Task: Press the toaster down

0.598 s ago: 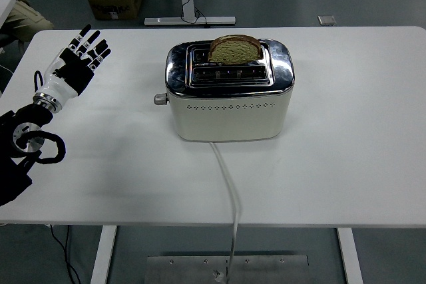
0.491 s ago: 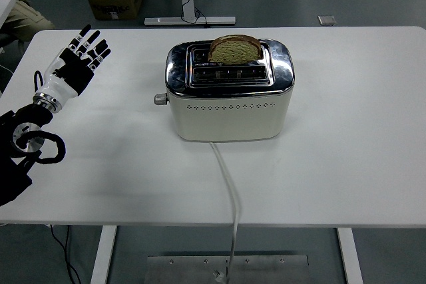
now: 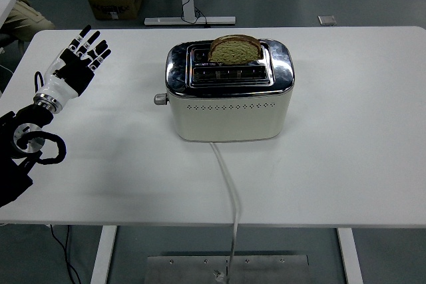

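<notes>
Movement was approx nil since 0.6 s ago: we kept black-and-white left hand spread, empty, well apart from white chrome-topped toaster mid-table, lever knob unpressed.

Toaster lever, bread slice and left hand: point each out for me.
Toaster lever (image 3: 160, 99), head view, on its knob at the toaster's left end.
Bread slice (image 3: 235, 50), head view, on its face above the rear slot.
Left hand (image 3: 81, 59), head view, on the palm.
</notes>
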You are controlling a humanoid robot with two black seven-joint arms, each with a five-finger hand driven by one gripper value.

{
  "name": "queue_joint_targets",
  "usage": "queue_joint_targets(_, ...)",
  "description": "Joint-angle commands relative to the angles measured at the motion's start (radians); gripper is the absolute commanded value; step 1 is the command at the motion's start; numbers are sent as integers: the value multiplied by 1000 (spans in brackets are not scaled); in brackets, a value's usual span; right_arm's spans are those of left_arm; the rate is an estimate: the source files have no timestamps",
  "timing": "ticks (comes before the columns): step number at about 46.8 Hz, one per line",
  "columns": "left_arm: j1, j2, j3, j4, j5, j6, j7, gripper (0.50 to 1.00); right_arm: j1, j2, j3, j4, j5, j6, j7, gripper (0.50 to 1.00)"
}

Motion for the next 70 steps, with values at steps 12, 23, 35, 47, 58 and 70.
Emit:
queue_joint_targets(12,5,-2,0,-1,0,-11,0,1000,0,0,0,0,0,0,0,1000)
queue_joint_targets(23,1,3,0,-1,0,-23,2,1000,0,0,0,0,0,0,0,1000)
queue_joint_targets(35,-2,15,1,-1,3,-19,3,1000,0,0,0,0,0,0,0,998)
queue_joint_targets(47,15,18,1,0,3,-22,3,1000,0,0,0,0,0,0,0,998)
queue_joint_targets(58,28,20,1,-1,4,-20,3,1000,0,0,0,0,0,0,0,1000)
queue_joint_targets(70,13,54,3,-6,9,-29,6,1000,0,0,0,0,0,0,0,1000)
